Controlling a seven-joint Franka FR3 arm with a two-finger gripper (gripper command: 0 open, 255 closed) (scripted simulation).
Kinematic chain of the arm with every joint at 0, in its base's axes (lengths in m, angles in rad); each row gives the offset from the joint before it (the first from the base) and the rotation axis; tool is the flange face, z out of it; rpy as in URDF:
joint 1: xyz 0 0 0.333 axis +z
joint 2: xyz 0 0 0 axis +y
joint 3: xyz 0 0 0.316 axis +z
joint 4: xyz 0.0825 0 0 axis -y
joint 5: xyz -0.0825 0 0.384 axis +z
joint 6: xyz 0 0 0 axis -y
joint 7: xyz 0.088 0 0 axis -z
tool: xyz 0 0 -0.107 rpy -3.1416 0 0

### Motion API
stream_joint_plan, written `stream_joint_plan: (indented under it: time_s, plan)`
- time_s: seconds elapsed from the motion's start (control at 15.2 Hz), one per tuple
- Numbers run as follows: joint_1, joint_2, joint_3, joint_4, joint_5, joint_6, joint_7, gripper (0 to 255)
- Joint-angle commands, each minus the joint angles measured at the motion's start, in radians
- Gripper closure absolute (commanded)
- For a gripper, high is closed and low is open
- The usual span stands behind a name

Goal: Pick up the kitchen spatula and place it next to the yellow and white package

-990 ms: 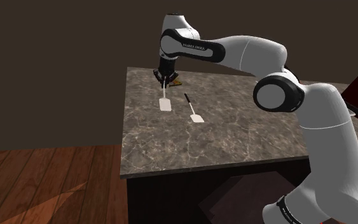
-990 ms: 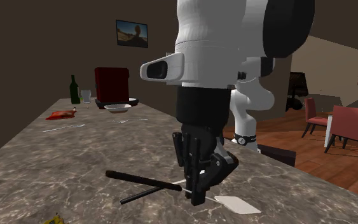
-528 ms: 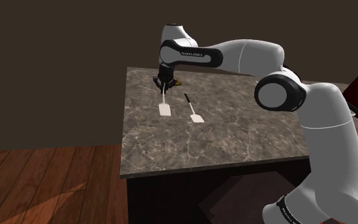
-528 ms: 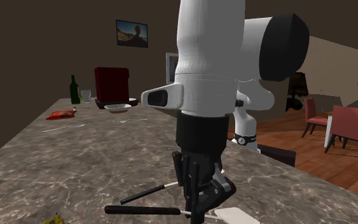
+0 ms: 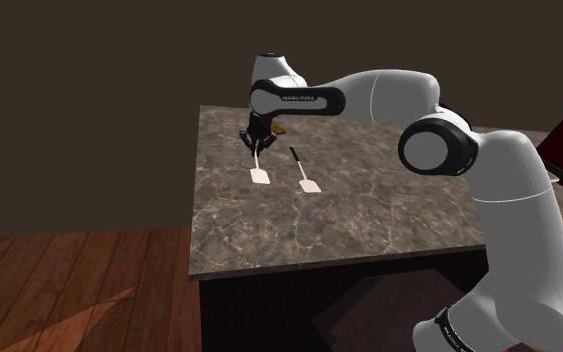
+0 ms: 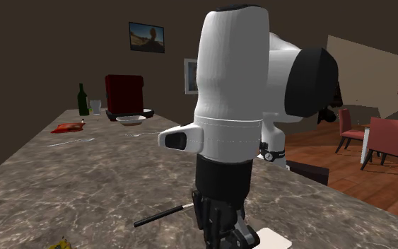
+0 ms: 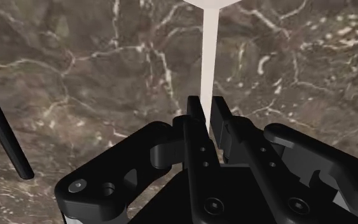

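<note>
Kitchen spatula (image 5: 260,176) tight in the hand (image 5: 256,148), second spatula (image 5: 303,172) alongside; two altogether.

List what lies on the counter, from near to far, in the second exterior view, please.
yellow package → loose spatula → thin pale utensil → red packet → green bottle. The gripper and the held spatula are left out; their place is unclear.
</note>
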Motion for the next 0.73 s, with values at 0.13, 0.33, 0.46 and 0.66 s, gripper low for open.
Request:
stream_joint_plan:
  time_s: [0.13,0.33,0.46,0.66]
  plan:
    - [0.001,-0.001,0.000,-0.009,0.000,0.008,0.002,255]
    - [0.001,-0.001,0.000,-0.009,0.000,0.008,0.002,255]
    - [0.001,-0.001,0.000,-0.009,0.000,0.008,0.002,0]
    - [0.001,-0.002,0.000,-0.009,0.000,0.008,0.002,0]
